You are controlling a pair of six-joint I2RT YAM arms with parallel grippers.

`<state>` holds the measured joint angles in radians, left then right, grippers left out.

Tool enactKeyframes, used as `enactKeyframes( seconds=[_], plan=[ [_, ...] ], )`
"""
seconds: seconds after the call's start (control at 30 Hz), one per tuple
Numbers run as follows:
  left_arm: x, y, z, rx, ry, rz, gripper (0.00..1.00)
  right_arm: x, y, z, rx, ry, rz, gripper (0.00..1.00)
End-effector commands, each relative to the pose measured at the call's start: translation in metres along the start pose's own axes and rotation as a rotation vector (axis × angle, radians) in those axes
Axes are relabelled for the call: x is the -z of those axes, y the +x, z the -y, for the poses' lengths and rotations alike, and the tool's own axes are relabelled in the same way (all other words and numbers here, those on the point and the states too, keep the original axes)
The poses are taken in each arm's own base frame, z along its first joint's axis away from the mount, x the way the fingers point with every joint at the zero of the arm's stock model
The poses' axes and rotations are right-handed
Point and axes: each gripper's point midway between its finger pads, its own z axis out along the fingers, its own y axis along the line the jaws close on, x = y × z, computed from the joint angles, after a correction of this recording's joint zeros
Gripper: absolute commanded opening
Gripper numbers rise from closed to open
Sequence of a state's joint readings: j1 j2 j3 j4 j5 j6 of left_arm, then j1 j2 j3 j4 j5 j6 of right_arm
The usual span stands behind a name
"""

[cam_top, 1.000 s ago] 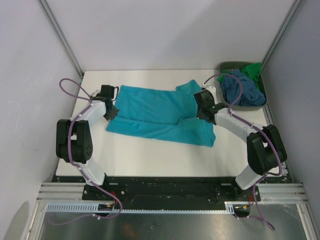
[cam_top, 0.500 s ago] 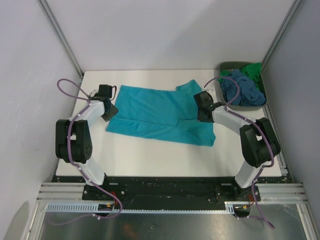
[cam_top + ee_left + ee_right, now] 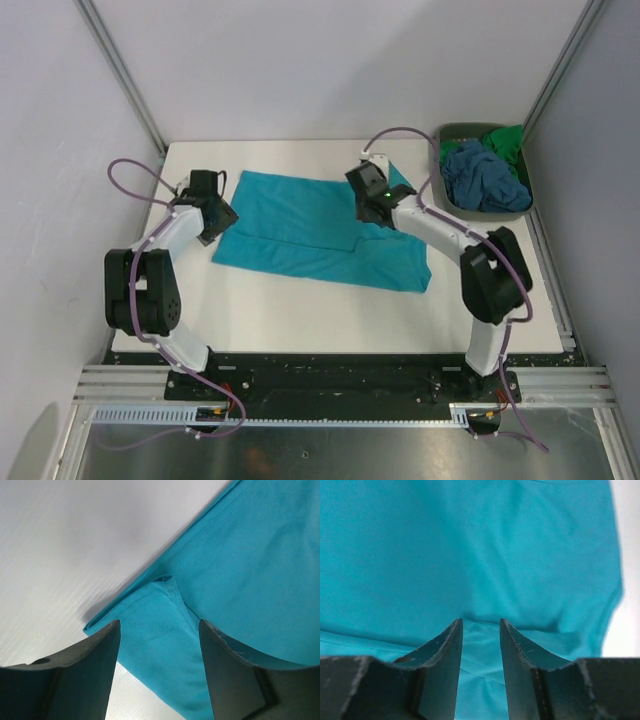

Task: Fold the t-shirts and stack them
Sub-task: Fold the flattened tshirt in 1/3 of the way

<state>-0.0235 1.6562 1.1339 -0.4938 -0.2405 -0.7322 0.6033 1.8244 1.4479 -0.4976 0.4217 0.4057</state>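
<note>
The teal t-shirt [image 3: 320, 232] lies partly folded on the white table [image 3: 300, 315], its lower half doubled over. My left gripper [image 3: 214, 214] hovers at the shirt's left edge. In the left wrist view this gripper [image 3: 160, 630] is open, with a folded sleeve corner [image 3: 155, 630] lying flat beneath the gap. My right gripper [image 3: 370, 203] is above the shirt's upper right part. It [image 3: 481, 624] is open with a narrow gap, and only flat teal cloth [image 3: 470, 545] shows underneath. A slate-blue t-shirt [image 3: 482, 180] and a green t-shirt [image 3: 508, 142] sit crumpled in the bin.
The grey-green bin [image 3: 447, 134] stands at the table's back right corner. White walls with metal posts close in the left, back and right sides. The arm bases stand at the near edge, with purple cables looping above each arm.
Both grippers have opened and let go of the teal shirt. The right arm has swung back and to the left over the shirt. The left gripper has risen slightly over the shirt's edge.
</note>
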Motion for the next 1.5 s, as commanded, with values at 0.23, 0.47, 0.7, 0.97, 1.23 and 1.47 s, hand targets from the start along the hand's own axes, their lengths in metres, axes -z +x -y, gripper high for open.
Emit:
enactKeyframes(
  seconds=[0.23,0.47,0.7,0.97,1.23,1.47],
  plan=[
    [0.022,0.004,0.001,-0.008,0.085,0.005,0.67,-0.039,0.036,-0.029,0.085,0.073,-0.138,0.33],
    [0.024,0.007,-0.002,-0.013,0.084,0.003,0.67,-0.049,0.055,-0.037,0.087,0.055,-0.187,0.34],
    [0.021,0.010,-0.002,-0.011,0.084,-0.007,0.66,-0.053,0.061,-0.041,0.086,0.036,-0.202,0.35],
    [0.019,0.011,-0.002,-0.010,0.083,-0.011,0.65,-0.059,0.067,-0.042,0.088,0.036,-0.214,0.34],
    [0.015,0.017,-0.007,-0.003,0.063,-0.022,0.65,-0.059,0.063,-0.047,0.084,0.014,-0.198,0.12],
    [0.012,0.020,-0.010,-0.001,0.053,-0.028,0.65,-0.052,0.051,-0.056,0.089,-0.014,-0.156,0.00]
  ],
)
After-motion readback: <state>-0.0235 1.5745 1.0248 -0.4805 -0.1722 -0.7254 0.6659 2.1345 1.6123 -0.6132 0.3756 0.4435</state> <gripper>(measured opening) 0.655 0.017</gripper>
